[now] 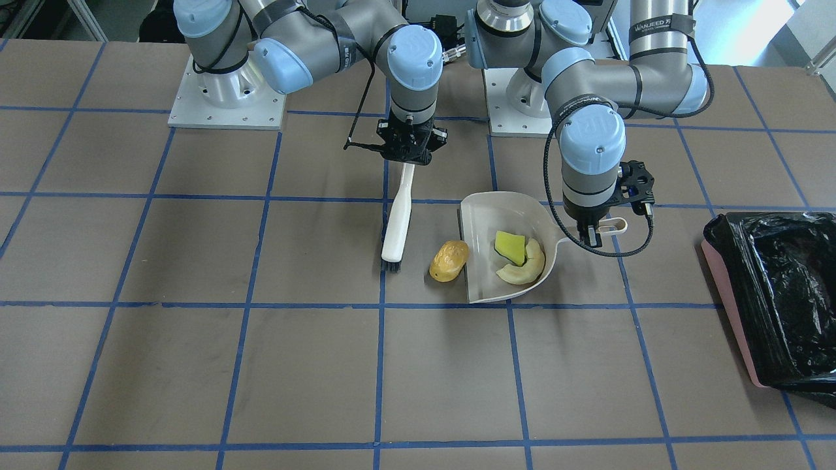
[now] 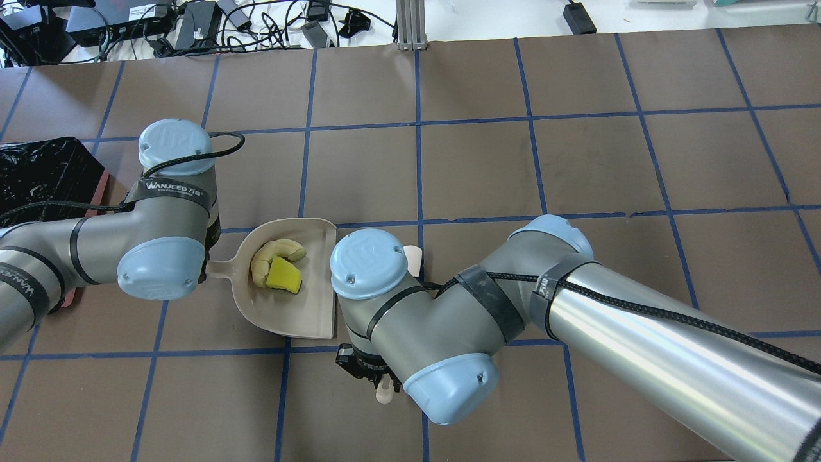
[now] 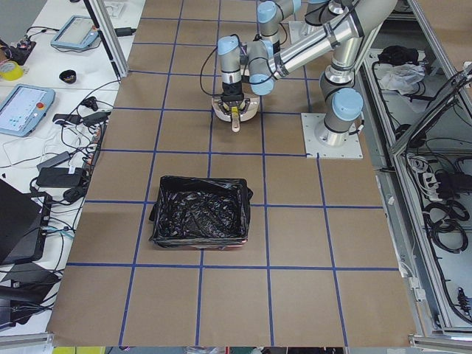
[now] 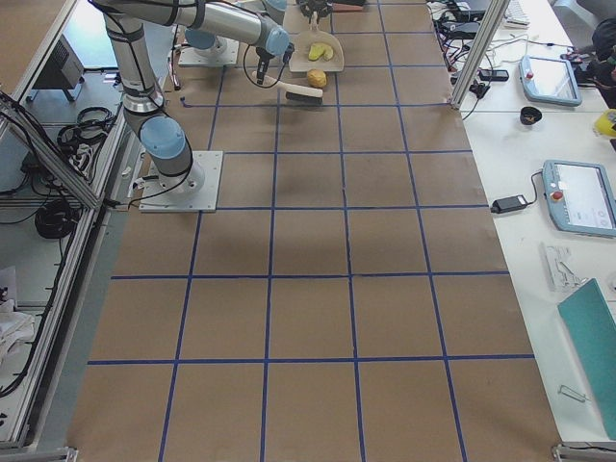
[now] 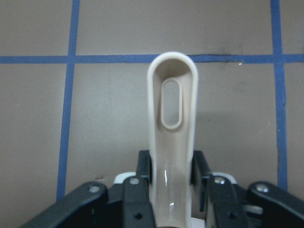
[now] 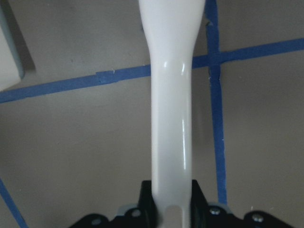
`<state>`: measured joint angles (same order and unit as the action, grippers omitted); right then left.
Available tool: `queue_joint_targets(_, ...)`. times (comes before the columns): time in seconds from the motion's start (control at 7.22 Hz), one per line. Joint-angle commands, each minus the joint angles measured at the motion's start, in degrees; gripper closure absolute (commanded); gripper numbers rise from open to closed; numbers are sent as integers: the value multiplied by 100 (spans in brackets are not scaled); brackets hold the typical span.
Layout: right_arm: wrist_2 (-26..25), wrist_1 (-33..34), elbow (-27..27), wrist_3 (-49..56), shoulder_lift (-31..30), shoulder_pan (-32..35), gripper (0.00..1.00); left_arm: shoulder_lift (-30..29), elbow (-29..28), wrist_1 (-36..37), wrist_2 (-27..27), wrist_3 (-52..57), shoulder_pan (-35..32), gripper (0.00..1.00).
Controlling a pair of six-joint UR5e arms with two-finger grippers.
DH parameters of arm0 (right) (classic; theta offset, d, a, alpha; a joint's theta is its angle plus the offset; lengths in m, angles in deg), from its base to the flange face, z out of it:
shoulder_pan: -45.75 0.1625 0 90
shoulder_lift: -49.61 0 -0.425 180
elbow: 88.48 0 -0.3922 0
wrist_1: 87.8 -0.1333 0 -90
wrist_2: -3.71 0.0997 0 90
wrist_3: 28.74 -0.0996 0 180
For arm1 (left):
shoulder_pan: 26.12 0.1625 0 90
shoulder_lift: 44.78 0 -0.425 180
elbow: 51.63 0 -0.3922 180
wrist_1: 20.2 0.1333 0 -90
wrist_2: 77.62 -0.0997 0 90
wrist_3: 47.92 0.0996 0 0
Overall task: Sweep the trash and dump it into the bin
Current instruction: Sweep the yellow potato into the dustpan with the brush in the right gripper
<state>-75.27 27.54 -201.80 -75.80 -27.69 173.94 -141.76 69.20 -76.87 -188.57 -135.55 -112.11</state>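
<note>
The dustpan (image 1: 483, 277) holds the yellow wedge (image 1: 509, 247) and cream crescent (image 1: 526, 269); the amber lump (image 1: 449, 260) lies just outside its mouth. The left gripper (image 1: 591, 236) clamps its handle, the right gripper (image 1: 408, 156) the brush (image 1: 398, 222); the black-lined bin (image 1: 777, 307) stands well apart

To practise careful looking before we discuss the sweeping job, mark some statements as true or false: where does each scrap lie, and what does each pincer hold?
1. The yellow wedge lies in the dustpan. True.
2. The amber lump is inside the dustpan. False: it lies on the table just outside the pan's open edge, between the pan and the brush.
3. The left pincer is shut on the dustpan's handle. True.
4. The right pincer holds nothing. False: it is shut on the brush's handle.
5. The cream crescent is in the bin. False: it lies in the dustpan next to the wedge.
</note>
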Motion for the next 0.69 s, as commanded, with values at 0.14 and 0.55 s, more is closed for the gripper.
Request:
queue_joint_targets(0.14,85,577,273,-287,443,83,100,-233,-208,191,30,-52,-41,100)
queue_joint_targets(0.55,102,629,914,-295,829,424,100,-541,-700,209,48,-255,-338,100)
